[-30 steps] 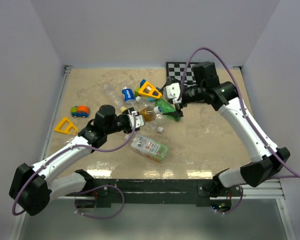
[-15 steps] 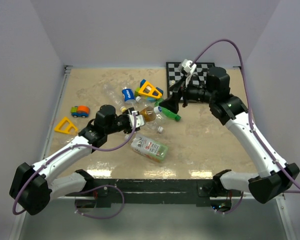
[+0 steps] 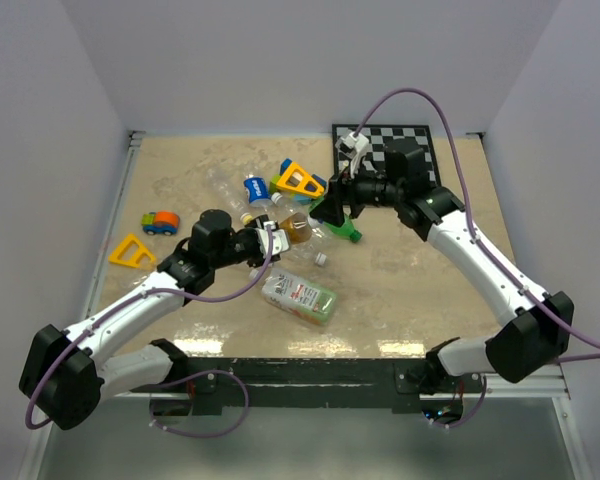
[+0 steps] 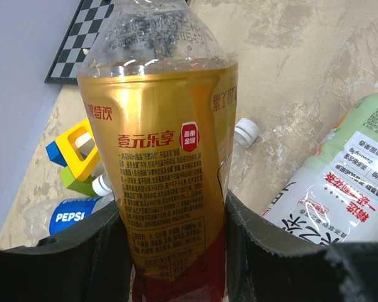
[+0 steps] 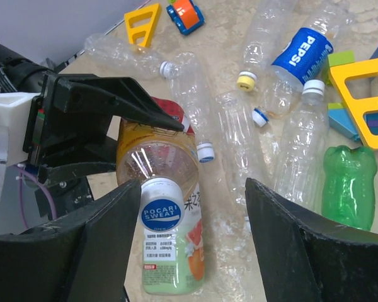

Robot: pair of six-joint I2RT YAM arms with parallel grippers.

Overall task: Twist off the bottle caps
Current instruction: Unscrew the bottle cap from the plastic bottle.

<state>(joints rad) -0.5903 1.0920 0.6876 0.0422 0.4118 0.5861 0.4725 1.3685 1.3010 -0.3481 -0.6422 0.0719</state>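
My left gripper [image 4: 173, 206] is shut on an amber bottle [image 4: 164, 151] with a gold label, holding it by its lower body above the table [image 3: 420, 270]. In the top view that bottle [image 3: 296, 230] points right toward my right gripper [image 3: 332, 208]. In the right wrist view its bottle cap [image 5: 159, 204], white with a blue top, sits between the jaws of my right gripper [image 5: 194, 189]. The jaws are open, the left finger [image 5: 113, 220] beside the cap and the right finger [image 5: 283, 220] well away. More bottle caps, one yellow [image 5: 246, 80] and one white [image 5: 313, 87], sit on the bottles lying behind.
Several clear bottles, a Pepsi bottle [image 5: 299, 53] and a green bottle [image 5: 348, 182] lie in a pile. A green-labelled bottle [image 3: 300, 297] lies near the front. A chessboard [image 3: 385, 145], a block toy [image 3: 298, 182], a toy car [image 3: 160, 222] and a yellow triangle [image 3: 130, 252] are around.
My right gripper came down a little around the amber bottle's cap, with its jaws narrowing. The left gripper has kept its hold without moving.
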